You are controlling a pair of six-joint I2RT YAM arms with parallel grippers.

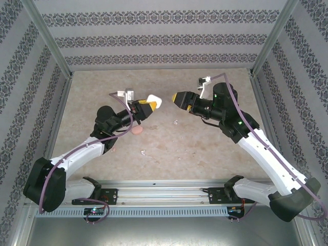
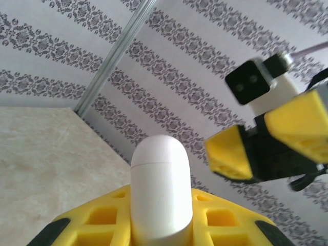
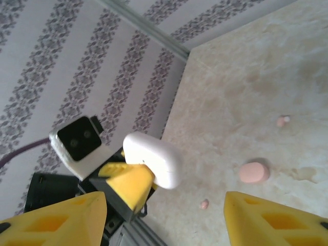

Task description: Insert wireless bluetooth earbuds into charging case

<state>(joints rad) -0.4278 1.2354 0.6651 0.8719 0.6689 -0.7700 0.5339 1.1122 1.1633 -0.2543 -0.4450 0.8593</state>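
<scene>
Clamped in the left gripper [image 1: 150,104], lid end projecting past the fingers, the closed white charging case [image 2: 161,189] faces the right gripper [image 1: 179,98], whose wide-spread fingers should likely lift the lid at its seam, while pink earbuds lie on the table [image 1: 205,148] below them.

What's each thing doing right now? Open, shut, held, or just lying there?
white charging case: lid shut, held in the air by the left gripper.
pink charging case: looks shut, lying on the table.
left gripper: shut on the white charging case.
right gripper: open, empty.
pink earbuds: loose on the table.
</scene>
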